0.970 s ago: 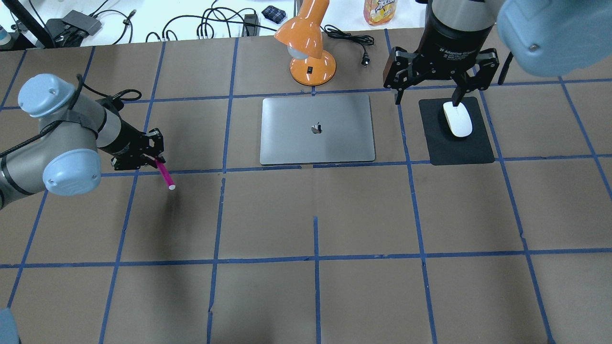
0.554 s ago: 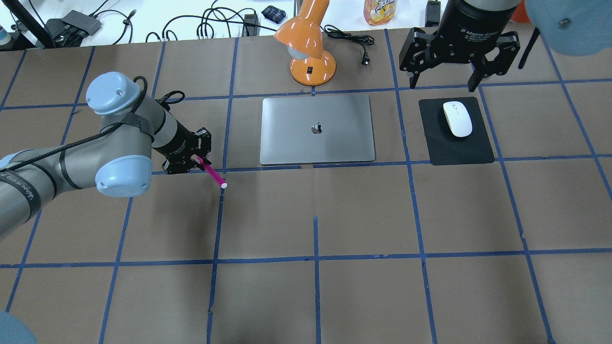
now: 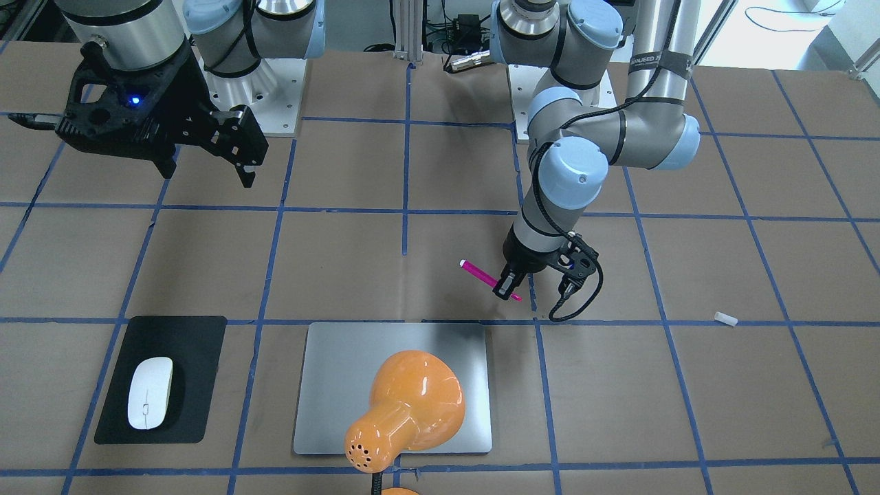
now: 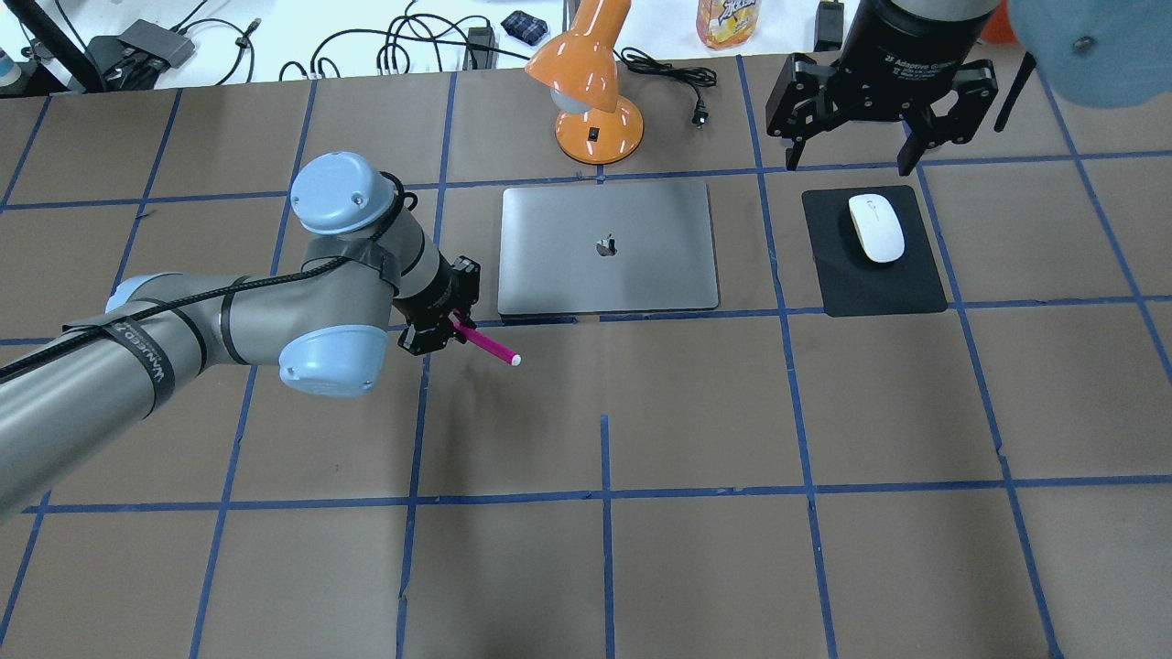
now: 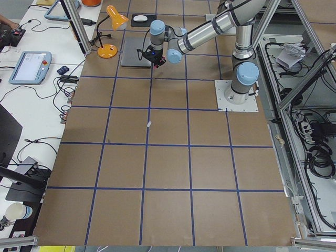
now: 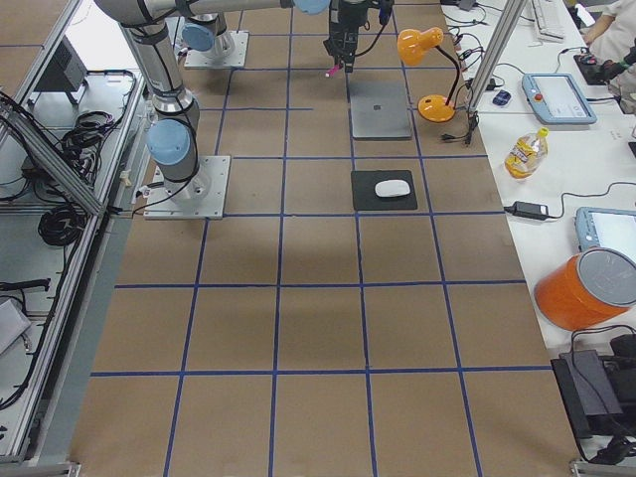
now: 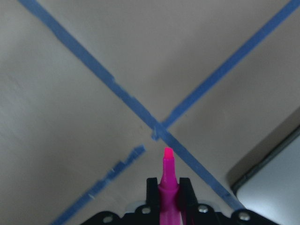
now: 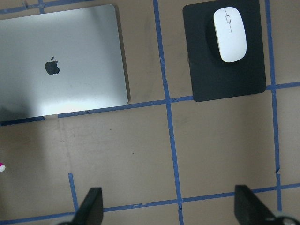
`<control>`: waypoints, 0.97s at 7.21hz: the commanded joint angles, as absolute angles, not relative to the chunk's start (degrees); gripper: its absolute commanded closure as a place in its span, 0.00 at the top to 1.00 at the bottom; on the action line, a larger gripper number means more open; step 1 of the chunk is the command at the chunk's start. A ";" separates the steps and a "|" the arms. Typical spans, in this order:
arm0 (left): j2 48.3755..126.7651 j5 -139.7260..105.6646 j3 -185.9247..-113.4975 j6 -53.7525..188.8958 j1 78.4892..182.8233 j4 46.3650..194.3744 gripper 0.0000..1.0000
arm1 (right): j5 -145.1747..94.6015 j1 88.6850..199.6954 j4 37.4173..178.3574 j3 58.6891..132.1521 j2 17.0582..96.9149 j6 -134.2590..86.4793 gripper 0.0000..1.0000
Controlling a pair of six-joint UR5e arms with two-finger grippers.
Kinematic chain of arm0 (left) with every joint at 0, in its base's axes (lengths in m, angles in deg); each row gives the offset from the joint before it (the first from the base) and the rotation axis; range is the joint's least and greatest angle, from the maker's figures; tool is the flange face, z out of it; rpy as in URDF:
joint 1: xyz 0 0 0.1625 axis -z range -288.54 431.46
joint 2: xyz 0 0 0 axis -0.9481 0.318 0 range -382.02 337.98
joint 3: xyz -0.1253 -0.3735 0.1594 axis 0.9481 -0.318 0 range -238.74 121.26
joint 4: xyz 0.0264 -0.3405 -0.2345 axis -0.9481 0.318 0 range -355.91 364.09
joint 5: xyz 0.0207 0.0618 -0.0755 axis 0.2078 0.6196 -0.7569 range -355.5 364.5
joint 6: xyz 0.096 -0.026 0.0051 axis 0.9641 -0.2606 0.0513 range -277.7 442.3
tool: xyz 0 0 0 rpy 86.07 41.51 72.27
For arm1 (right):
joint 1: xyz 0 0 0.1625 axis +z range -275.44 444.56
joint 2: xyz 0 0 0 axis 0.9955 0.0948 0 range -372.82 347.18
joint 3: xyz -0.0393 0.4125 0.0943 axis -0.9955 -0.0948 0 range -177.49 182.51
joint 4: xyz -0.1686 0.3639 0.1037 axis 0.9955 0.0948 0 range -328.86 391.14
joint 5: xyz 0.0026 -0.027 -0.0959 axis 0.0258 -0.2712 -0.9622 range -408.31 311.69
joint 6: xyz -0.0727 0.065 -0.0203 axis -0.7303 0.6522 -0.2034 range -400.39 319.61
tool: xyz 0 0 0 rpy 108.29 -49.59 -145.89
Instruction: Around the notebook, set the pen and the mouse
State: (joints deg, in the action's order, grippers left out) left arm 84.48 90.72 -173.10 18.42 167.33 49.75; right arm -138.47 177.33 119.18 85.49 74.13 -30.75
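Note:
My left gripper (image 4: 455, 322) is shut on the magenta pen (image 4: 485, 346), held tilted just above the table off the notebook's near-left corner. In the left wrist view the pen (image 7: 168, 185) points its bare tip at a tape crossing, with the notebook's corner (image 7: 276, 187) at the right edge. The silver notebook (image 4: 606, 247) lies flat in mid-table. The white mouse (image 4: 876, 227) rests on a black mat (image 4: 884, 288) right of the notebook. My right gripper (image 4: 850, 165) hangs open, high above the mat's far side, holding nothing.
An orange desk lamp (image 4: 595, 101) stands just beyond the notebook, its cord trailing right. A small whitish cap (image 3: 724, 318) lies loose on the table out to my left. Cables, a bottle and devices sit on the white bench past the far edge.
My left arm has swung right, carrying the pen from the far left to beside the notebook's near-left corner. The right gripper lifted up and back from the mouse, then held still.

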 commanded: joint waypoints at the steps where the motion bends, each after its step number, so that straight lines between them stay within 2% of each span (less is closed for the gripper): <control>1: 86.42 94.84 -170.12 6.25 172.42 50.49 0.00 | -138.40 177.55 119.03 85.66 74.19 -30.81 1.00; 7: 92.84 94.94 -163.44 -13.82 181.75 52.78 0.00 | -138.48 177.72 119.03 85.83 74.10 -30.72 1.00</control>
